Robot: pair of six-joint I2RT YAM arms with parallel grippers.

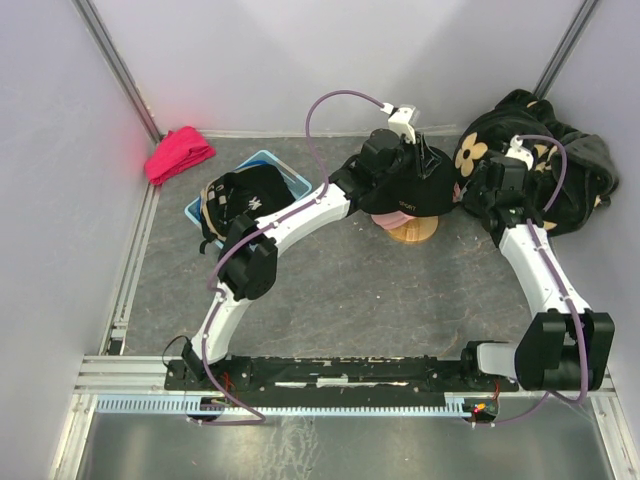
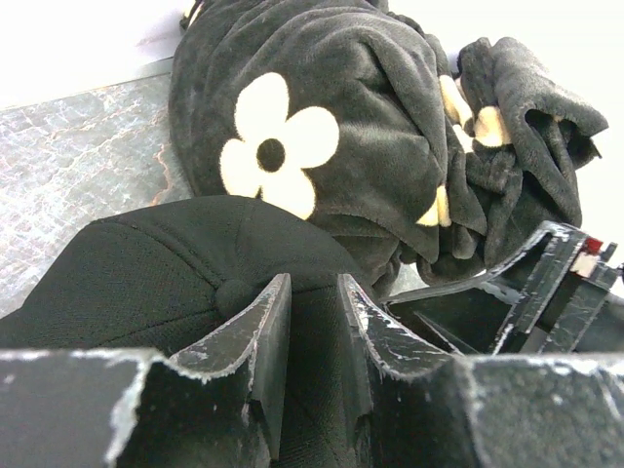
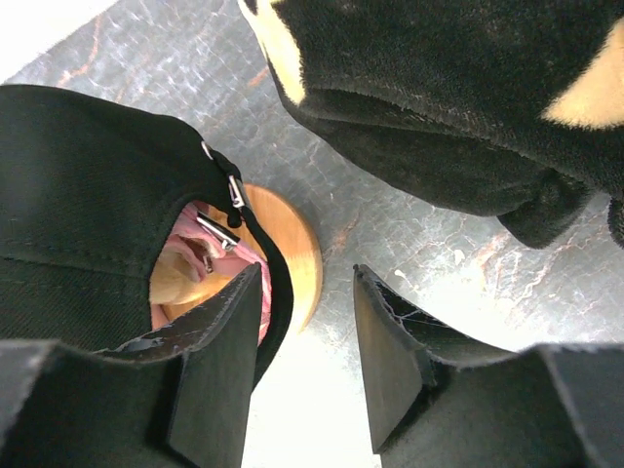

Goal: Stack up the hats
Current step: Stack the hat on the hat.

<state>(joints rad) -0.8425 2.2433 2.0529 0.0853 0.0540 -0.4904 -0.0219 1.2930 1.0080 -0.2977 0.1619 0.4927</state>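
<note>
Black cap (image 1: pixel 405 190): on the wooden stand (image 3: pixel 297 244), over a pink cap (image 3: pixel 185 255). Left hand (image 2: pixel 314 288): pinching its crown above the stand. Right hand (image 3: pixel 307 273): open, empty, beside the stand. Step, likely: seating the cap. Next you need a clean release, lifting straight off.

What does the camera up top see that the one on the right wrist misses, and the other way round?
Only the top view shows the red-pink cloth and the blue basket with other caps in it. Only the right wrist view shows the metal buckle at the back of the black cap, and that the right jaws stand open, nothing between them. Both show the black cap, the round wooden base under it and the black flowered plush.
</note>
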